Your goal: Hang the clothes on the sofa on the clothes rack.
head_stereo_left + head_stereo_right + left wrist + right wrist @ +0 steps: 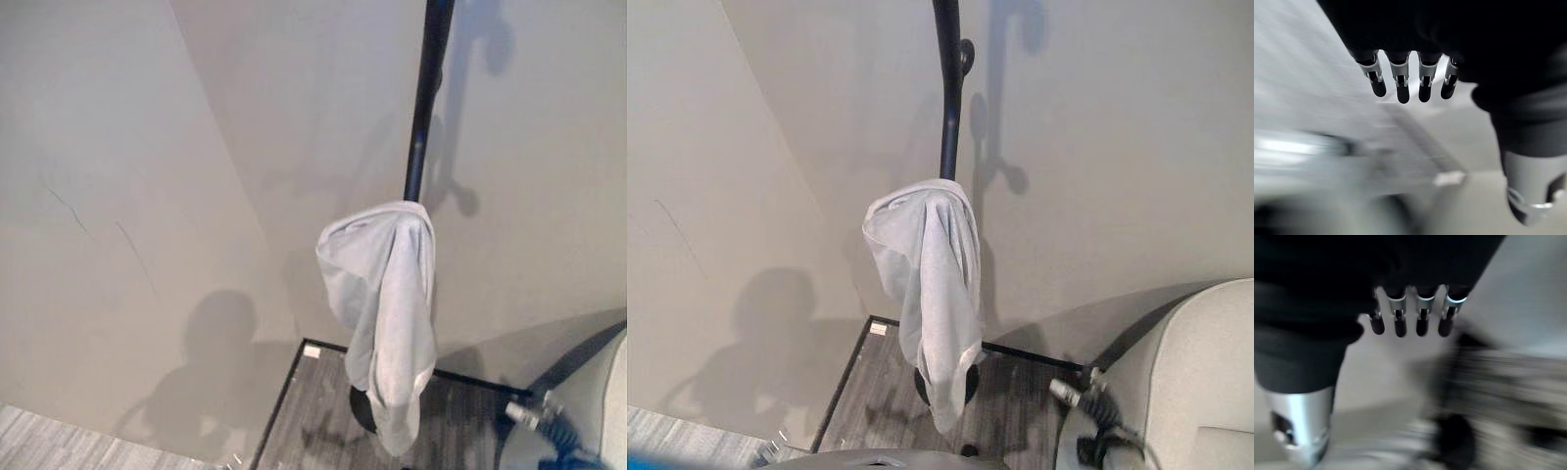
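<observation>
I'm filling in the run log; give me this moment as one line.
garment: draped on clothes rack, hanging free | left hand: open, empty | right hand: open, empty | sofa: lower right

Left hand [1459, 54], fingers [1402, 81] straight, holding nothing

The garment [389, 304] draped on the rack is pale grey, plain, with no print. The rack's pole [427, 98] is glossy black, as is its round base [968, 384]. The walls [118, 196] are flat beige. The floor [313, 421] is grey with a fine streaked weave, edged by a black skirting strip [279, 406]. At 4 o'clock, the sofa [1205, 382] is light cream-grey.
</observation>
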